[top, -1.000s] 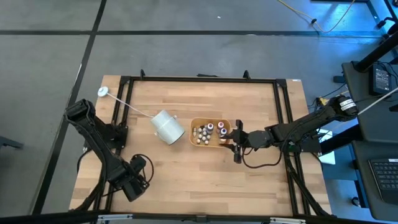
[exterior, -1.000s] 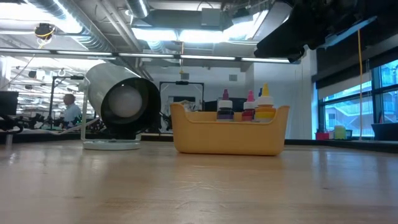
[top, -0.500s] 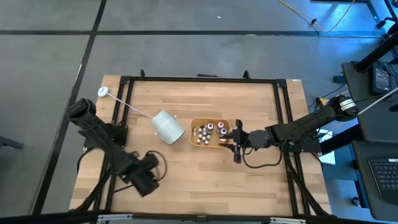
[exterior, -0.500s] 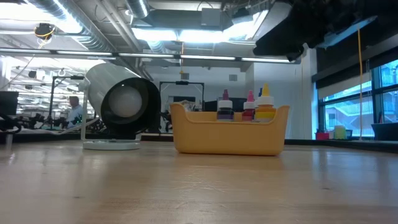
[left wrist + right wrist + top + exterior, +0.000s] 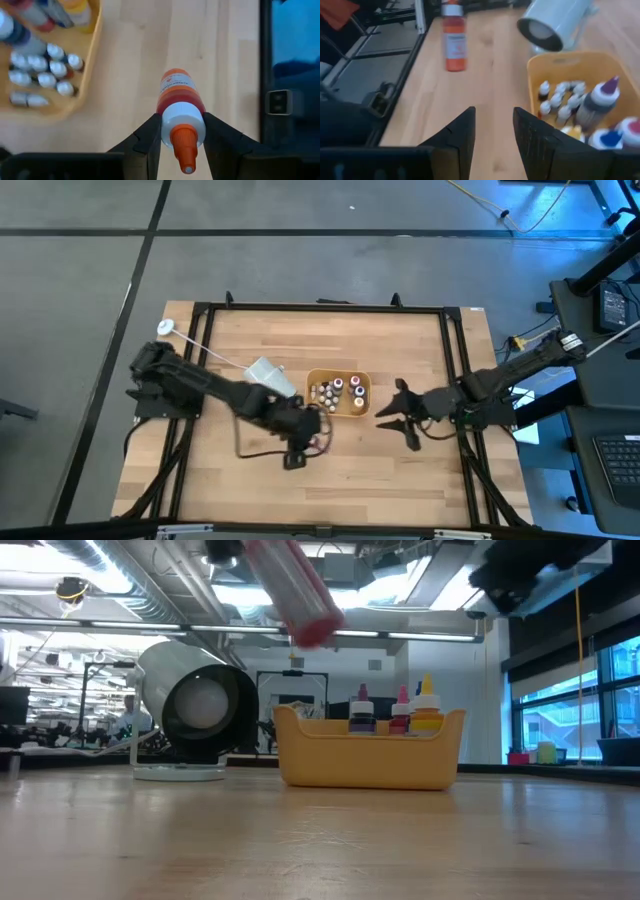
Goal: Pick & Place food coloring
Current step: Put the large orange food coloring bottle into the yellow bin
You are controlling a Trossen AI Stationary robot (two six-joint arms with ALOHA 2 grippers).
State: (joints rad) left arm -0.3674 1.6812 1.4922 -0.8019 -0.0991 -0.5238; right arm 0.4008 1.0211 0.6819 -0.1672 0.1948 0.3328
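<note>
Table top: pale butcher-block wooden table (image 5: 400,470), smooth strips with a soft sheen.
Tray: yellow-orange rounded plastic tray (image 5: 370,762), smooth, slightly satin.
Held bottle: orange-red plastic food colouring bottle (image 5: 180,102), glossy, paper label, white collar, orange ribbed tip.
Lamp: large white cylindrical lamp (image 5: 190,705), smooth, matt.
Fingers: dark fingers (image 5: 145,142) of the left gripper (image 5: 182,135), matt plastic.

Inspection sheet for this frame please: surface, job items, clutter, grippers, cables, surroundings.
Surface: wooden table, bare at the front.
Job's things: small food coloring bottles in the orange tray; one orange bottle held above the table.
Clutter: white lamp by the tray.
Grippers: left gripper shut on the orange bottle; right gripper open, beside the tray.
Cables: one looped by the left arm.
Surroundings: grey floor, a person far off.
</note>
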